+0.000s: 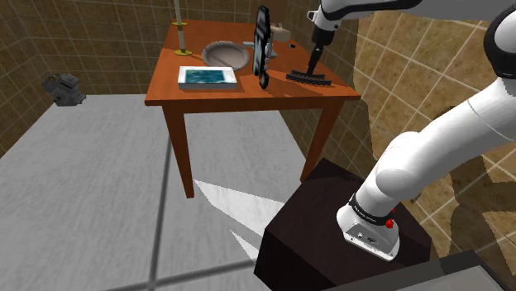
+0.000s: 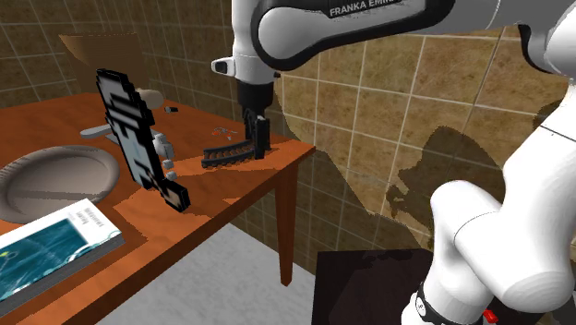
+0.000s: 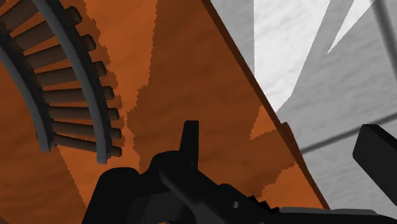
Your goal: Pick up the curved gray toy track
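Brown wooden worktop (image 1: 248,94) with scattered objects, in a room with tan tiled walls (image 1: 99,33)

A round grey plate (image 1: 226,54) sits mid-worktop. Just in front of it, nearer the shoulder view's lower edge, lies a flat book (image 1: 208,77) with a white border and a blue-green cover. To the shoulder view's right of both, a tall, thin black slab (image 1: 263,45) with blocky edges and white patches stands upright. A small pale object (image 1: 281,33), too small to identify, lies behind the slab. A thin pole (image 1: 179,25) rises from a small base at the left side, about level with the plate. On the grey floor (image 1: 99,182), a grey lump (image 1: 64,88) sits by the wall, well apart from the worktop.
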